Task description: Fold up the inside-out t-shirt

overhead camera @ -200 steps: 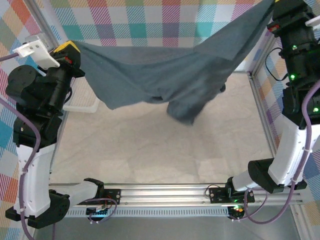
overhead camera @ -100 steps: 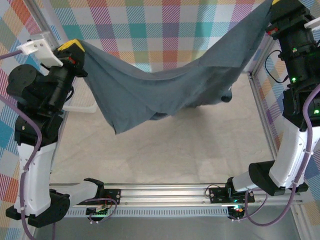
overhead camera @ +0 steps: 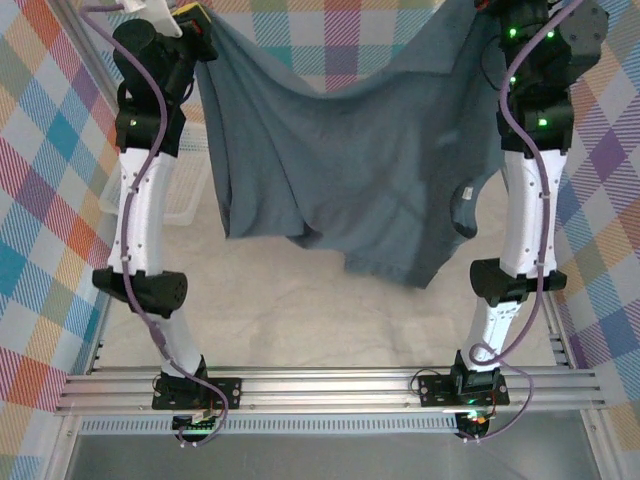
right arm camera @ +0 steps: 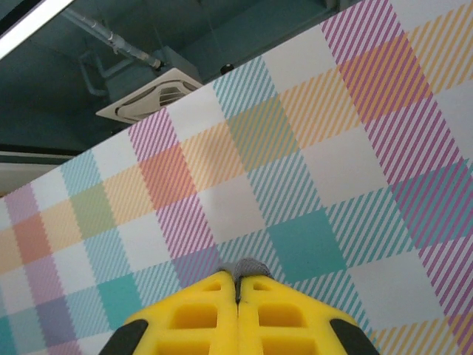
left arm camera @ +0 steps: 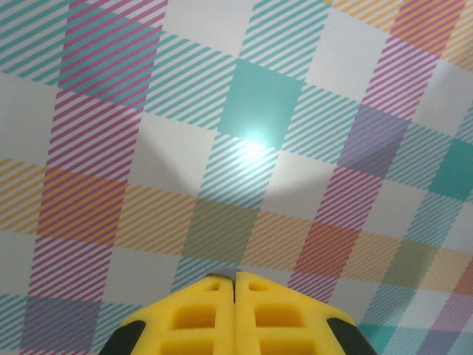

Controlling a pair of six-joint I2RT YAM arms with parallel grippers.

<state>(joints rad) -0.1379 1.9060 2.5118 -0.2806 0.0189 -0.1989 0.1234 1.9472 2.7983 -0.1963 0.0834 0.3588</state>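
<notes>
The t-shirt is plain blue-grey. The wall behind has checks of pink, teal, orange and white, filled with slanted stripes. The left gripper and right gripper are bright yellow. At 6 o'clock from the shirt, the table is cream. The arms are white and black.

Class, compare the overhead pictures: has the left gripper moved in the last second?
Yes. The left gripper has moved away from the base rail, up-picture and rightward, carrying the t-shirt.

Slate blue-grey t-shirt, wrinkled, hanging spread out aloft, lower edge uneven
</notes>
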